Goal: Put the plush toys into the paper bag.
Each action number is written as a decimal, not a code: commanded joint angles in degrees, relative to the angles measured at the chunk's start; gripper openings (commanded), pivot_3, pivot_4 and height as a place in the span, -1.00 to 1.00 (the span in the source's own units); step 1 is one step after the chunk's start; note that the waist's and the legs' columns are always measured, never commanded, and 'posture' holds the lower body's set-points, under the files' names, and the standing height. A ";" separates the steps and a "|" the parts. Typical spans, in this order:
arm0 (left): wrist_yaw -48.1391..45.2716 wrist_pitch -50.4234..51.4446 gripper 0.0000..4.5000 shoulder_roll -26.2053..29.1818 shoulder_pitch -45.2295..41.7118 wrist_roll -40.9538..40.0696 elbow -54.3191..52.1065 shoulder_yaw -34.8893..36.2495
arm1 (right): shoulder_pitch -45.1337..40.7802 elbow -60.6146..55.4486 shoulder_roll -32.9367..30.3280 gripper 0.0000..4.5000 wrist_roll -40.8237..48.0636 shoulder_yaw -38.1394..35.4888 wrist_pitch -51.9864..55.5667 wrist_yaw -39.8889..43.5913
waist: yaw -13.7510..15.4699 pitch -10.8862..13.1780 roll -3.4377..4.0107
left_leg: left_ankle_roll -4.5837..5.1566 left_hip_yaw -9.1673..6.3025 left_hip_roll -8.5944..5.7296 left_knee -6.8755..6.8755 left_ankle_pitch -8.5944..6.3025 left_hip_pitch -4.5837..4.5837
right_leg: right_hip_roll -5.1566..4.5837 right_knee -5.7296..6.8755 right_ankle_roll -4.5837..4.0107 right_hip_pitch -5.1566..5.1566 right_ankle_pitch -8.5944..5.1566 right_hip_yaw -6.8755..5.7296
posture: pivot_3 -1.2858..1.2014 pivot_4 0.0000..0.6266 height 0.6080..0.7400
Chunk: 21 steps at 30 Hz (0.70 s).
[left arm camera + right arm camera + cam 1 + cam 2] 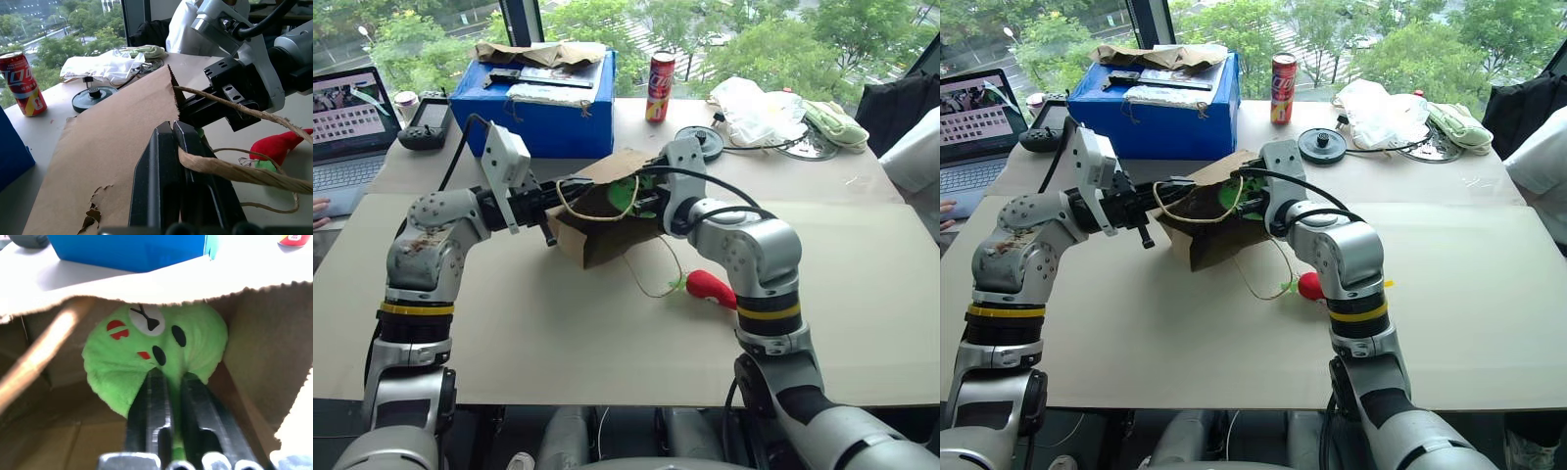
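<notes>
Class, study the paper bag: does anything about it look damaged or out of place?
Yes. The paper bag has a ragged torn hole low on its side, and it lies tipped over on the table rather than standing upright.

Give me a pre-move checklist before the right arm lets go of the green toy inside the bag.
1. Brown kraft paper bag held open by the left pincer, shut on its rope handle: ok.
2. Round bright green plush toy past the bag's mouth: ok.
3. Right pincer grips the green toy: ok, fabric sits between its fingers.
4. Toy resting on the bag's floor: cannot tell.
5. Red chili-shaped plush toy in the bag: not ok, it lies on the white table.
</notes>
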 commanded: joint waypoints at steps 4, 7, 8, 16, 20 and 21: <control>-0.03 -0.04 -1.00 0.44 -0.59 -0.64 -1.56 0.74 | -1.02 -1.91 1.23 0.32 0.02 -2.22 -0.38 -0.53 | 0.02 0.00 0.00 | 0.00 0.00 0.00 0.00 0.00 0.01 | -0.01 -0.01 0.00 0.01 0.00 -0.01 | 0.03 -0.52 0.98; -0.05 -0.18 -1.00 0.44 -0.63 -0.48 -1.18 0.72 | -1.20 -2.75 0.85 0.76 0.48 -2.94 0.58 -0.11 | 0.02 0.01 0.01 | 0.00 0.00 0.00 0.00 0.00 0.01 | -0.01 -0.02 0.00 0.01 0.00 -0.01 | 0.03 -0.52 0.98; -0.04 -0.22 -1.00 0.42 -0.67 -0.43 -1.08 0.70 | -1.22 -3.25 0.62 0.95 0.76 -3.20 1.03 0.18 | 0.00 0.01 0.01 | 0.00 0.00 0.00 0.00 0.00 0.01 | -0.01 -0.01 0.00 0.01 0.00 -0.01 | 0.03 -0.52 0.98; -0.08 -0.37 -1.00 0.33 -0.96 -0.25 -0.43 0.59 | 3.74 -15.74 -11.30 0.98 7.44 -4.76 9.24 10.77 | 0.25 0.01 0.01 | 0.01 -0.02 0.00 -0.01 -0.01 -0.01 | -0.05 -0.05 0.00 0.03 0.00 -0.05 | 0.03 -0.52 0.98; -0.27 -0.69 -1.00 0.45 -0.85 -0.15 -0.01 0.66 | 10.83 -23.03 -25.24 0.98 13.22 -6.57 10.34 21.59 | 0.37 0.01 0.01 | 0.05 -0.02 -0.04 -0.02 -0.03 -0.03 | -0.15 -0.17 0.02 0.06 -0.01 -0.07 | 0.03 -0.52 0.98; -0.31 -0.77 -1.00 0.47 -0.80 -0.12 0.09 0.66 | 13.32 -24.72 -29.49 0.98 14.41 -6.52 10.01 24.87 | 0.47 0.02 0.02 | 0.05 -0.02 -0.05 -0.01 -0.03 -0.04 | -0.15 -0.21 0.03 0.05 -0.01 -0.06 | 0.03 -0.52 0.98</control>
